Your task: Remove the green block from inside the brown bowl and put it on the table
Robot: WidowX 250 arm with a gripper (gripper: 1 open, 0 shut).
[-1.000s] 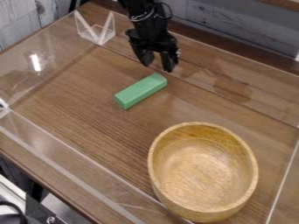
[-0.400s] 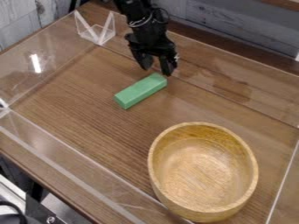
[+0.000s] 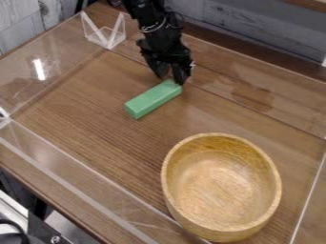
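Note:
The green block (image 3: pixel 154 97) lies flat on the table (image 3: pixel 84 122), left of and behind the brown bowl (image 3: pixel 169 177). The bowl stands at the front right and holds nothing. My black gripper (image 3: pixel 171 73) points steeply down over the block's far right end. Its fingers stand a little apart, with the tips just above that end. I cannot tell whether they touch the block.
Low clear acrylic walls (image 3: pixel 79 181) border the tabletop on all sides. A small clear acrylic stand (image 3: pixel 105 34) sits at the back, just left of the arm.
The fingers have drawn closer together than a second ago. The hand has sunk very slightly toward the block's far end. Block and bowl have not moved.

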